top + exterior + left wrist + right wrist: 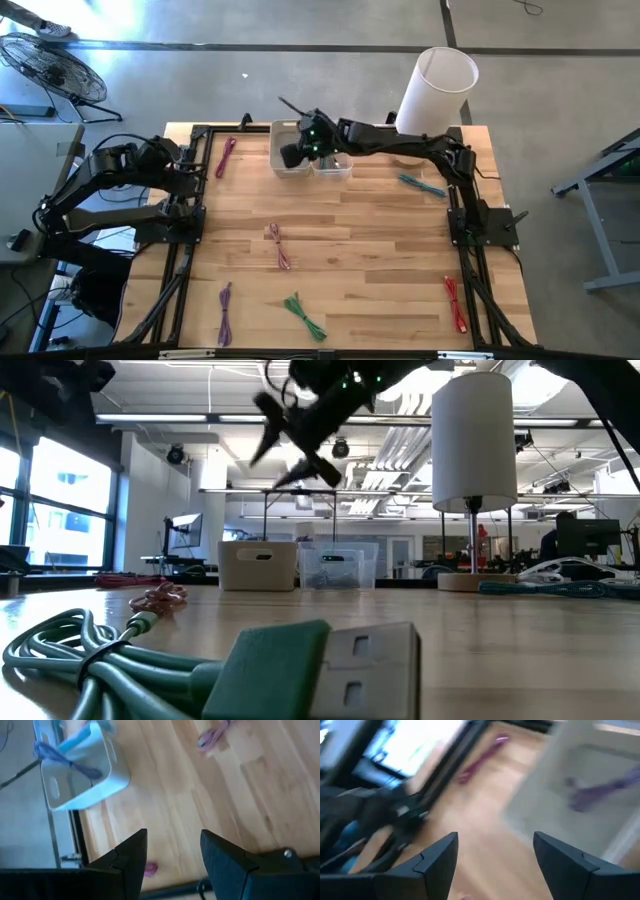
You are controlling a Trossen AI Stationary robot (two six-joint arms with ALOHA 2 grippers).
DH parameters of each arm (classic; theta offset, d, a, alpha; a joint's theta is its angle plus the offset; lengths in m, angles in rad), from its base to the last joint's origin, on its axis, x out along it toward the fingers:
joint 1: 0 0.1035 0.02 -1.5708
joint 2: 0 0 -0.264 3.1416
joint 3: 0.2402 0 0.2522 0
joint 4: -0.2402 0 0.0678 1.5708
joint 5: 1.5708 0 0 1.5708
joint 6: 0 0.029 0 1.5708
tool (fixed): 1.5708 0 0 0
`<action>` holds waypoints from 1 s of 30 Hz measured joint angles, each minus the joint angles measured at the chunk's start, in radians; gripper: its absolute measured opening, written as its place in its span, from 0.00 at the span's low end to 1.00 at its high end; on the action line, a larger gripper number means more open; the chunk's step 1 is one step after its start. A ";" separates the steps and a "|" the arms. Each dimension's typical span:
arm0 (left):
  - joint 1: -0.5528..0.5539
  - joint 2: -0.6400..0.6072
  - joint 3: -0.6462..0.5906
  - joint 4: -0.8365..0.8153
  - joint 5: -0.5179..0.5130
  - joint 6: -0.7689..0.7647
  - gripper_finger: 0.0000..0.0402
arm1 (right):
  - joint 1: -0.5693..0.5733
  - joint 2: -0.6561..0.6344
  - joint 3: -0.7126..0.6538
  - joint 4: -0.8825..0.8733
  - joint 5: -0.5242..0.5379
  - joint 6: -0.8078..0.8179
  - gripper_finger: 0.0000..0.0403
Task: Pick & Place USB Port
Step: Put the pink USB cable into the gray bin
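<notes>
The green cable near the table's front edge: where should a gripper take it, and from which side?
Judging by the high view, take the green cable across its bundled middle, coming straight down from above. It lies flat on the table as a slanted, narrow bundle, so fingers closing across its width should catch all strands.

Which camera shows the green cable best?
The low view: the bundled green USB cable fills the foreground, its metal plug clearly visible. The high view shows it small, near the table's front edge. Neither wrist view shows it.
</notes>
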 joint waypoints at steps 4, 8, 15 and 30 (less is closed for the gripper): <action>0.000 0.000 0.000 -0.032 -0.025 -0.014 0.45 | 0.082 -0.033 0.000 0.035 -0.034 -0.095 0.62; 0.000 0.000 0.000 -0.035 0.085 0.047 0.45 | 0.182 -0.076 0.000 0.038 -0.052 -0.207 0.62; 0.000 0.000 0.000 -0.020 0.328 0.335 0.45 | 0.365 -0.161 0.000 0.038 -0.057 -0.363 0.62; 0.000 0.207 0.000 0.153 0.337 0.435 0.45 | 0.730 -0.410 0.000 -0.141 0.456 -0.475 0.62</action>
